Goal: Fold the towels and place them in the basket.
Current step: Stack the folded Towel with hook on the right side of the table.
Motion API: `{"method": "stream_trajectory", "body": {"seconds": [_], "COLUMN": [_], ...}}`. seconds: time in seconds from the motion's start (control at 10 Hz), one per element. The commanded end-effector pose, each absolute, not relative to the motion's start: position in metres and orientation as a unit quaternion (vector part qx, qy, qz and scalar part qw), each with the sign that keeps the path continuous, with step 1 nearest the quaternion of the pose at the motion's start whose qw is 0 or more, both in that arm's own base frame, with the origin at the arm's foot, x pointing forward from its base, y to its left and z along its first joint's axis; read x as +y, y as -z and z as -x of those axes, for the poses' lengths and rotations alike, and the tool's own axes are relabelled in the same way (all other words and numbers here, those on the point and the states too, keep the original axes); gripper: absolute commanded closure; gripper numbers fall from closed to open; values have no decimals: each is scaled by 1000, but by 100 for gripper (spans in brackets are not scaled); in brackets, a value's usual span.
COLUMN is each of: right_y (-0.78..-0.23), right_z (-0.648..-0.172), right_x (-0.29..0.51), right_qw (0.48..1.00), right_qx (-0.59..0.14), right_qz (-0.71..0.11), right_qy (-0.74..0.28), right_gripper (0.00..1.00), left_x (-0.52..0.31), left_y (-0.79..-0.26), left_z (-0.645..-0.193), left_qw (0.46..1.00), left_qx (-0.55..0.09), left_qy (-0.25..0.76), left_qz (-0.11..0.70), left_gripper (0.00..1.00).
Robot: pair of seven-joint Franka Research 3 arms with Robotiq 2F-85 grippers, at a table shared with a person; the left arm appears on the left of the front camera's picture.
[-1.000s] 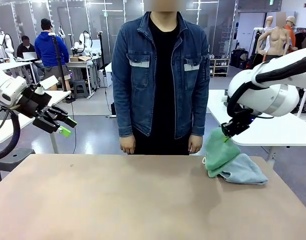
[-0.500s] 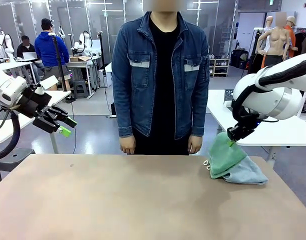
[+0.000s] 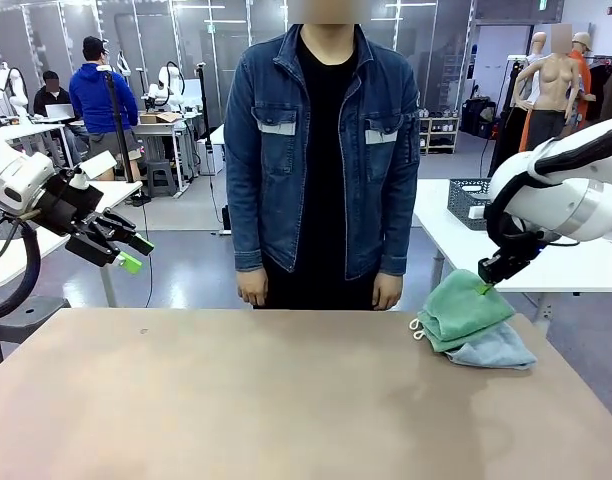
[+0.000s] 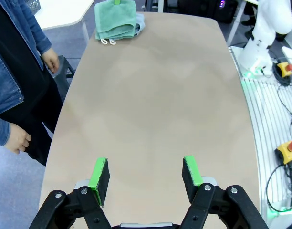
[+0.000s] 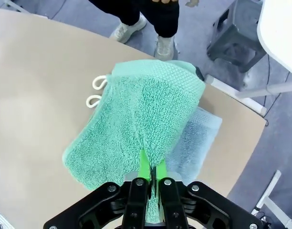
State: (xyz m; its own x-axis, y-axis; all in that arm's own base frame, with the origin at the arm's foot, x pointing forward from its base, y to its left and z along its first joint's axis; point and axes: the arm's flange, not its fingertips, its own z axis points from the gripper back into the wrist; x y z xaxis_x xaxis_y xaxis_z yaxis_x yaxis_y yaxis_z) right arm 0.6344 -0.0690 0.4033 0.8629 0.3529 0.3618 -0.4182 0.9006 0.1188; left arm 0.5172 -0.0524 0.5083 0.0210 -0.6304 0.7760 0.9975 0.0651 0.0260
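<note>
1. Because the green towel (image 3: 464, 308) is soft terry, it drapes and sags from wherever it is pinched; it looks light and will not hold a shape unaided.
2. The right gripper (image 3: 487, 283) has its jaws closed on an upper edge of the green towel, the fabric pinched thin between the green pads (image 5: 144, 167) in the right wrist view.
3. The green towel lies folded near the far right corner of the table (image 3: 236, 400), on top of the light blue towel (image 3: 498, 347), whose edge pokes out beneath it toward the right edge.
4. Two white corner loops (image 5: 95, 90) hang off the green towel's side that faces the table's middle; they look too flimsy to lift by.
5. A grip on a folded edge or corner, taking all layers together, would likely keep the fold from opening; a single layer would probably let the rest fall away.
6. The left gripper (image 4: 145, 176) hangs with jaws apart and empty above the table's left edge.
7. The person (image 3: 321, 150) stands at the far edge, hands down.
</note>
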Motion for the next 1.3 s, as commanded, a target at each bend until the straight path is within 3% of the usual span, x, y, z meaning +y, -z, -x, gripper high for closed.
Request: {"method": "stream_trajectory", "body": {"seconds": [0.0,0.6,0.7,0.8,0.9,1.0,1.1,1.2], "right_y": [-399,-358,-352,-350,-350,-353,-361,-371], "right_z": [-645,-655,-655,-653,-650,-647,-643,-639], "right_x": [-80,-99,-101,-103,-105,-108,-109,-111], "right_qw": [956,967,970,972,973,974,973,973], "right_qx": [-169,-124,-106,-100,-98,-99,-107,-112], "right_qz": [-102,-86,-79,-78,-75,-72,-77,-73], "right_qy": [-217,-207,-203,-199,-197,-193,-192,-190], "right_gripper": [95,95,90,75,71,55,51,35], "left_x": [-53,-53,-53,-53,-53,-53,-53,-53], "left_y": [-510,-510,-510,-510,-510,-510,-510,-510], "left_z": [-516,-516,-516,-516,-516,-516,-516,-516], "left_qw": [655,655,655,655,655,655,655,655], "left_qx": [-322,-322,-322,-322,-322,-322,-322,-322], "left_qy": [623,623,623,623,623,623,623,623], "left_qz": [282,282,282,282,282,282,282,282], "left_gripper": [22,22,22,22,22,22,22,22]}}
